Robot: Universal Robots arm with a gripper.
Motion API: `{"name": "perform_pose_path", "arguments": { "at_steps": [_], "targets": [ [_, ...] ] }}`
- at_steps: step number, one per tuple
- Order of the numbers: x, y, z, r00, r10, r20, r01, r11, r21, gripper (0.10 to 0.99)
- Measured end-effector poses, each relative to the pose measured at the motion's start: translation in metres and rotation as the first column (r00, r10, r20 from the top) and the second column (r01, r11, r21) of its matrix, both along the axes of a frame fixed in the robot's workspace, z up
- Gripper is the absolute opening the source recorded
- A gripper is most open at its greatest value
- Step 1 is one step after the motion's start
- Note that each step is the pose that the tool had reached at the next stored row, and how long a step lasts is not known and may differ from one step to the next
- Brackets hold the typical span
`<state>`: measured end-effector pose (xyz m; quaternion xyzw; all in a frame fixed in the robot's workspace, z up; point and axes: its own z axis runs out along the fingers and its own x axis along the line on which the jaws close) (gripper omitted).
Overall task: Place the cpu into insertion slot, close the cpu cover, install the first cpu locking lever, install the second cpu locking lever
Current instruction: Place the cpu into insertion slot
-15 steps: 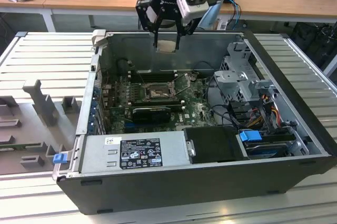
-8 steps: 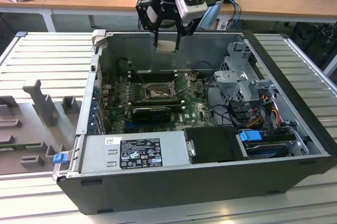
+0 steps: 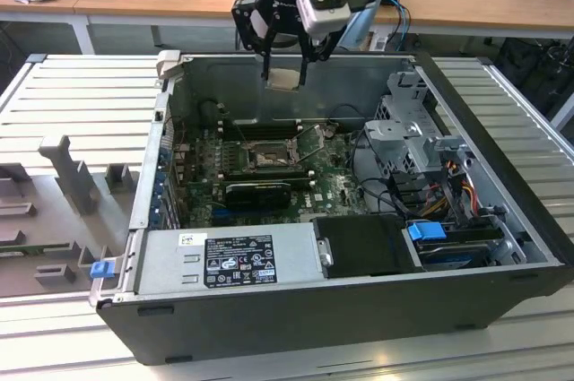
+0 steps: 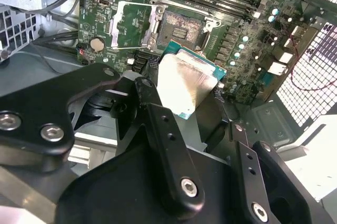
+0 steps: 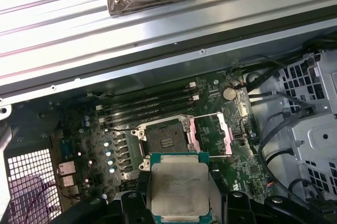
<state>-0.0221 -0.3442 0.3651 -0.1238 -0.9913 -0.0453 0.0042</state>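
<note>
My gripper [image 3: 285, 83] hangs above the open computer case, over its back wall, shut on the cpu [image 3: 283, 78] by two opposite edges. The cpu's silvery top [image 5: 178, 187] faces the first wrist view, held between the black fingers [image 5: 130, 198]. In the second wrist view the cpu [image 4: 184, 84] sits tilted between the fingers [image 4: 158, 124]. Below it lies the insertion slot [image 5: 162, 135] [image 4: 181, 29] [image 3: 269, 159], a dark bare recess in the green motherboard. The cpu cover [image 5: 213, 132] [image 4: 129, 23] stands flipped open beside the slot.
Long black memory slots [image 5: 147, 103] run along one side of the socket. A grey power supply [image 3: 229, 260] fills the case front, and a metal drive cage [image 3: 413, 143] with cables stands at the exterior view's right. Grey fixtures [image 3: 72, 175] sit on the ribbed table outside.
</note>
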Motion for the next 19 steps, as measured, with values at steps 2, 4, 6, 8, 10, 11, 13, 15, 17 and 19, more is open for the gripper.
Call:
{"name": "perform_pose_path", "arguments": {
  "at_steps": [2,4,6,8,10,11,13,15,17,19],
  "targets": [
    [0.0,0.0,-0.0001,1.0,-0.009,0.0,0.009,1.0,0.0,0.525],
    [-0.0008,0.0,-0.0003,0.9998,-0.018,0.0001,0.018,0.9998,0.0,0.525],
    [-0.0028,0.0,-0.0004,0.9998,-0.02,0.0001,0.02,0.9998,0.0,0.525],
    [-0.0041,0.0,-0.0005,0.9997,-0.024,0.0,0.024,0.9997,0.0,0.525],
    [-0.0041,0.0,-0.0006,0.9986,-0.053,0.0,0.053,0.9986,0.0,0.525],
    [-0.0041,0.0,-0.0007,0.998,-0.063,0.0,0.063,0.998,0.0,0.525],
    [-0.0041,0.0,-0.0007,0.9963,-0.086,0.0001,0.086,0.9963,0.0,0.525],
    [-0.0041,0.0,-0.001,0.9919,-0.127,0.0001,0.127,0.9919,-0.001,0.525],
    [-0.0041,0.0,-0.0012,0.9879,-0.155,0.0002,0.155,0.9879,-0.001,0.525],
    [-0.0041,0.0,-0.0015,0.9827,-0.185,0.0002,0.185,0.9827,-0.001,0.525]
  ]
}}
